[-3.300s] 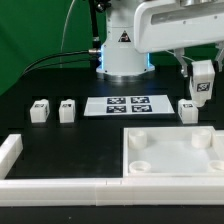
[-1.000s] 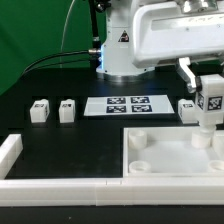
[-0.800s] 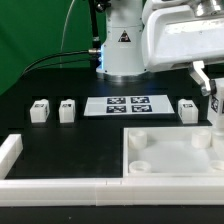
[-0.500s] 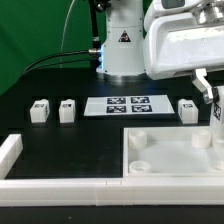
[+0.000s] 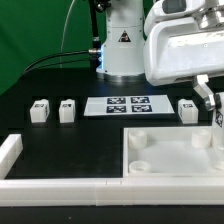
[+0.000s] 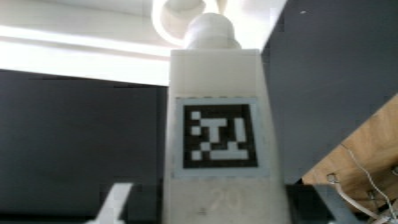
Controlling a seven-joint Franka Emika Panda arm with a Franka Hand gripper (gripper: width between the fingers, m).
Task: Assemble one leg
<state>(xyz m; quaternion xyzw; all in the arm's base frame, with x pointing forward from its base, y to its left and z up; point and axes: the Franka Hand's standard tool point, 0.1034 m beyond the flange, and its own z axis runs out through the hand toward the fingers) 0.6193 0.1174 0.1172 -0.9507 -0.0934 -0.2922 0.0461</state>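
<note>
My gripper (image 5: 214,104) is at the exterior view's far right edge, shut on a white leg (image 5: 219,120) that it holds upright over the near right corner of the large white panel (image 5: 170,162). Whether the leg touches the panel is hidden by the frame edge. In the wrist view the leg (image 6: 221,110) fills the middle with its black-and-white tag facing the camera, and my gripper (image 6: 217,205) clamps it from both sides. Three more legs lie on the table: two (image 5: 40,110) (image 5: 67,108) at the left and one (image 5: 187,108) by the panel's far edge.
The marker board (image 5: 128,105) lies in the middle behind the panel. A white L-shaped rail (image 5: 50,183) runs along the front edge and up the left side. The robot base (image 5: 124,45) stands at the back.
My gripper has carried the leg toward the exterior view's right, from near the right-hand loose leg out over the panel's near right corner, and has slightly lowered it.
</note>
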